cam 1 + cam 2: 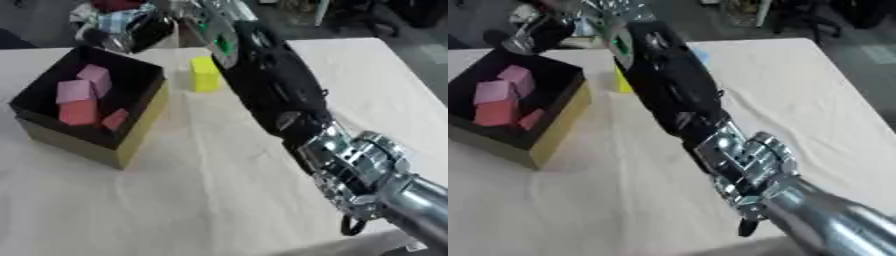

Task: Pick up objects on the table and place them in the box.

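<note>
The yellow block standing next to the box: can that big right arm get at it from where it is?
Probably yes: the yellow rectangular block stands on the white cloth, beside the arm. The right hand itself is plain to see.

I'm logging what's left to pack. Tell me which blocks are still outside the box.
The yellow block and a blue one. The yellow one stands on the table just right of the box, beside the robot's right arm, while the pink and red blocks already lie inside.

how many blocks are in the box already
4 show in the box: two pink blocks at the back, two red blocks in front. More may be hidden underneath.
</note>
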Controlling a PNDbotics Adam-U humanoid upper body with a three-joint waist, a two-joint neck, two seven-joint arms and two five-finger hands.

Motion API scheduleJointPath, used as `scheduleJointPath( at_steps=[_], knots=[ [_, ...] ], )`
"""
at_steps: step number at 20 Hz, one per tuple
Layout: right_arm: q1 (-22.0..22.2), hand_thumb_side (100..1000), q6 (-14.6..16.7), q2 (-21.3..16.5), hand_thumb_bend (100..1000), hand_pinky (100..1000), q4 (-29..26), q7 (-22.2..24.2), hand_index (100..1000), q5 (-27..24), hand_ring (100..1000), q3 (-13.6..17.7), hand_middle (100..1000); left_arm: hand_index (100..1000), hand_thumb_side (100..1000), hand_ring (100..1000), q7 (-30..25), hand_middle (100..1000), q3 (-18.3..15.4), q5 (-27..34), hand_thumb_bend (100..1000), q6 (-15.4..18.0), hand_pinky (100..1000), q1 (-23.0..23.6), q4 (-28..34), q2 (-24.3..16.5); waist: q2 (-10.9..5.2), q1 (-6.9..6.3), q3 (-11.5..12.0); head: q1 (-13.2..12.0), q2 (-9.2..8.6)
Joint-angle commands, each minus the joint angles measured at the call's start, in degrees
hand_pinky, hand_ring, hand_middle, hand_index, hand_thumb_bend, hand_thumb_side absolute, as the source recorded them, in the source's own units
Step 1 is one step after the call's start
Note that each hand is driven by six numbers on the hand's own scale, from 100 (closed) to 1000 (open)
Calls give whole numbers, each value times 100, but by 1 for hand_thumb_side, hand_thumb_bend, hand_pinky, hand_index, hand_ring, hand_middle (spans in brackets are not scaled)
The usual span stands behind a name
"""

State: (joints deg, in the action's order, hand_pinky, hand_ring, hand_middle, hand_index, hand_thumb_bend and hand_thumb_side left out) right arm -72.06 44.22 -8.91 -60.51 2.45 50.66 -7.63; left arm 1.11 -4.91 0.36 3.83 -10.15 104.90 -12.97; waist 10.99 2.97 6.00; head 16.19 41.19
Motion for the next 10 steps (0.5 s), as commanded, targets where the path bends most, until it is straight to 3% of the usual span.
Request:
scheduleJointPath(
  at_steps=[1, 4, 7, 10],
  knots=[
    [-207, 318, -648, -405, 110, 770, -172, 147, 962, -1054, 766, 442, 837, 878, 693, 701, 30, 685, -57, -31, 100, 2, 845, -36, 80, -77, -88, 52, 3, 26, -77],
    [-281, 388, -1475, -624, 100, 759, 199, 248, 947, -1949, 741, 1019, 814, 878, 693, 701, 34, 685, -62, -38, 100, 3, 846, -36, 71, -79, -94, 43, 9, 70, -103],
    [-321, 459, -2184, -895, 100, 751, 782, -5, 933, -2577, 723, 1514, 795, 878, 692, 701, 46, 684, -73, -37, 100, 6, 846, -31, 60, -90, -94, 34, 16, 116, -106],
    [-310, 521, -2639, -1106, 100, 745, 1470, -409, 924, -3210, 709, 1867, 787, 878, 692, 701, 55, 684, -83, -39, 100, 11, 846, -27, 54, -96, -91, 33, 24, 164, -104]
  ],
)
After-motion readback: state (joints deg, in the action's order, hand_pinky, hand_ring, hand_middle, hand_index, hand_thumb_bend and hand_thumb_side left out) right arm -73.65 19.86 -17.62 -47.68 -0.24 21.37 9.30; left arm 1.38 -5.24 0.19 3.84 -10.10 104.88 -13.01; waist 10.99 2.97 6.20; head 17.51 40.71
